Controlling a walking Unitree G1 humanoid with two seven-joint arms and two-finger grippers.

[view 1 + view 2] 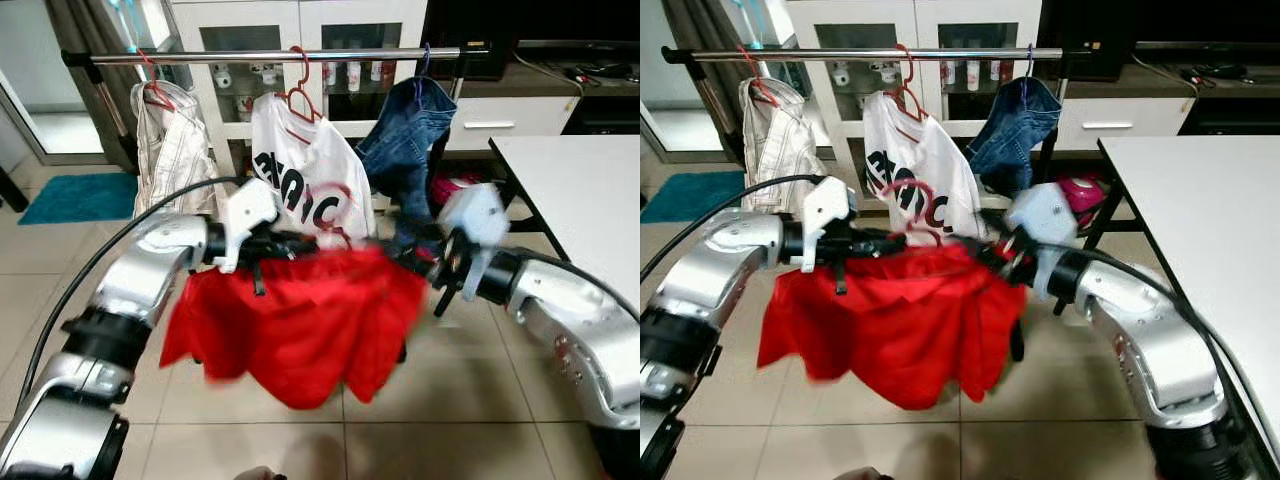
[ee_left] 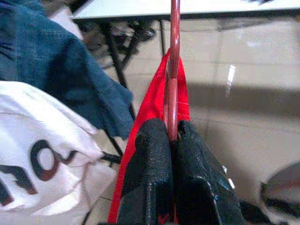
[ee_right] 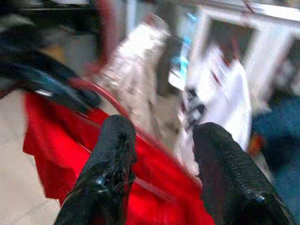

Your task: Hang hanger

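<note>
While the left pincer (image 2: 171, 140) clamps the red hanger (image 2: 174, 70), the right pincer (image 3: 161, 154) gapes beside it.

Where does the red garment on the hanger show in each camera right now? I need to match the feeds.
Left eye: red garment centre, below the rail, between both arms.
Right eye: centre-left, same place.
Left wrist: thin red strip running from the left gripper.
Right wrist: red cloth behind the right gripper.
Shared landmark: white printed shirt.
</note>
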